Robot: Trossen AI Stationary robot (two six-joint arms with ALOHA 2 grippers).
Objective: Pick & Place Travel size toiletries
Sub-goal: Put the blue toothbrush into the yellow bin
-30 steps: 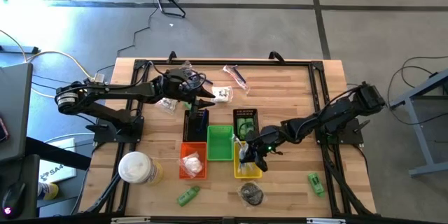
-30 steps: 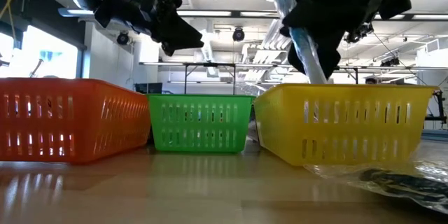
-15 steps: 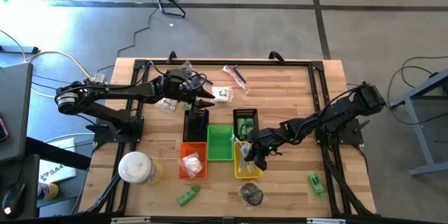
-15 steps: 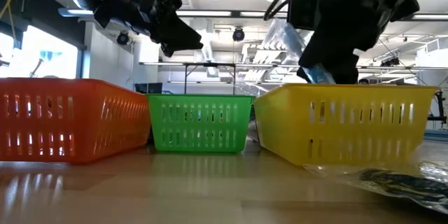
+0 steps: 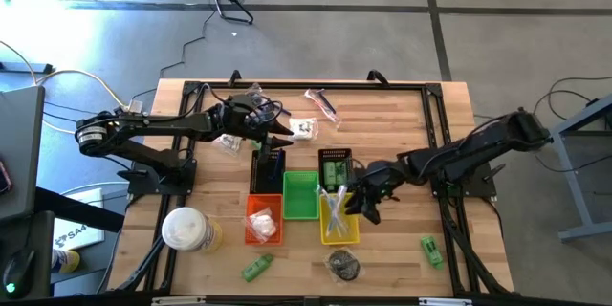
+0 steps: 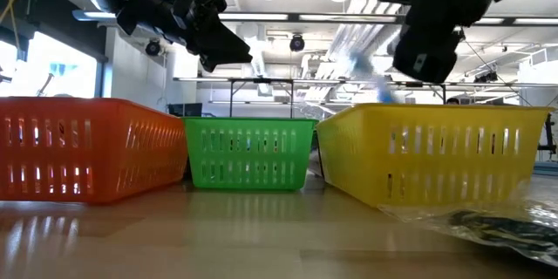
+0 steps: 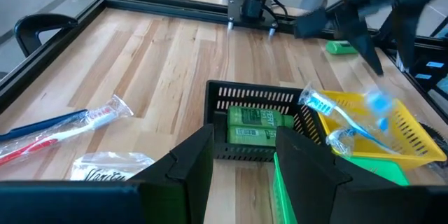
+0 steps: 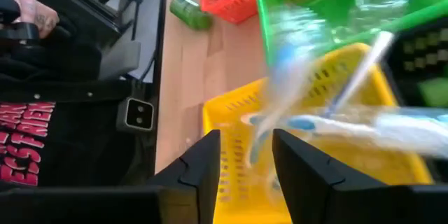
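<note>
High view, wrapped toothbrushes [image 5: 335,212]: lying in the yellow basket [image 5: 340,237], ends poking over its rim, probably just released.
Right gripper [image 5: 368,203]: beside the yellow basket, fingers parted, empty.
Left gripper [image 5: 277,140]: part-open, empty, above the black basket [image 5: 269,167].
Step advice: lift the right gripper clear without snagging the wrappers.

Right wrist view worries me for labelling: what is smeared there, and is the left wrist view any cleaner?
Right wrist view: wrapped toothbrushes over the yellow basket are motion-smeared. Left wrist view: they blur slightly; the black basket is sharp.
</note>
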